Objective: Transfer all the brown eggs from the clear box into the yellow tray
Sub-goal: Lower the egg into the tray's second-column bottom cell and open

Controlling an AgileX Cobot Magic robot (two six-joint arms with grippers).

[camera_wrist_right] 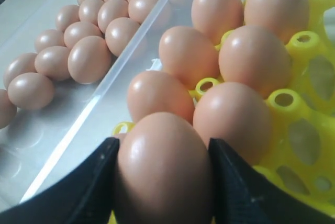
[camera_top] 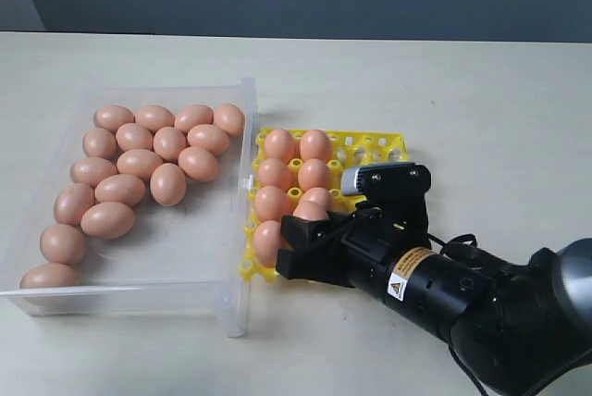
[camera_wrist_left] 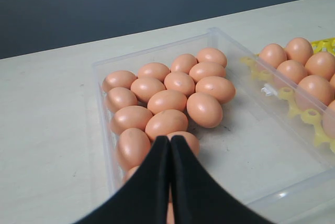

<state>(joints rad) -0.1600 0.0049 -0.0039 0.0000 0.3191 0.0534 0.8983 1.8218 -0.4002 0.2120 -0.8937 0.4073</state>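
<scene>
Several brown eggs [camera_top: 139,163] lie clustered in the clear box [camera_top: 236,257] on the left. The yellow tray [camera_top: 379,146] stands right beside it with several eggs [camera_top: 314,174] in its two columns nearest the box. My right gripper [camera_top: 289,250] is shut on one brown egg [camera_wrist_right: 163,166] at the tray's second column from the box, and its fingers [camera_wrist_right: 99,182] press both sides of the egg. Whether the egg rests in a cup does not show. In the left wrist view my left gripper [camera_wrist_left: 168,139] is shut and empty above the box's eggs [camera_wrist_left: 166,101].
The box's front right part is bare plastic floor [camera_top: 185,248]. The tray's cups [camera_top: 370,151] away from the box hold nothing. The right arm's black body [camera_top: 462,299] covers the tray's front right part. Pale tabletop [camera_top: 481,100] surrounds both containers.
</scene>
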